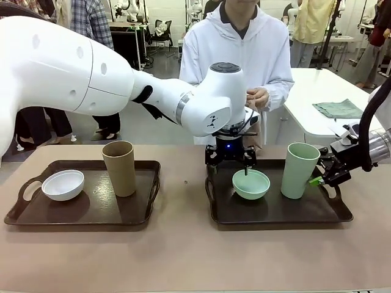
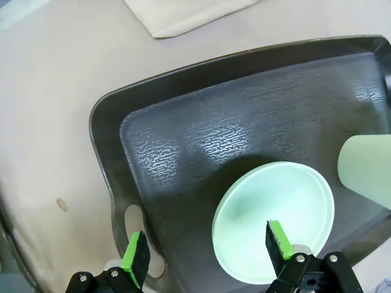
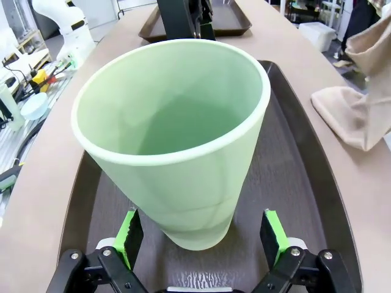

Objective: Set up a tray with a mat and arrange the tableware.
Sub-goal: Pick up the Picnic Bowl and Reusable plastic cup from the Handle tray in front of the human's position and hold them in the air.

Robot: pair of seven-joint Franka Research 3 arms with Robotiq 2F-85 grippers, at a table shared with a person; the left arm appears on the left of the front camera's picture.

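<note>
Bowl [image 2: 274, 220], small plain mint-green, beneath left pincer [image 2: 206, 245]; tall mint-green cup [image 3: 174, 134] between right pincer [image 3: 200, 235] jaws; both spread.

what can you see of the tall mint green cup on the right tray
The tall mint-green cup is plain and handleless, matte and plastic-looking, tapering from a wide, rounded rim to a narrow base. It is empty and stands upright toward the right end of the dark tray, apart from the small mint-green bowl beside it. The right gripper has its open fingers on either side of the cup's lower part, with gaps between the green pads and the cup.
</note>
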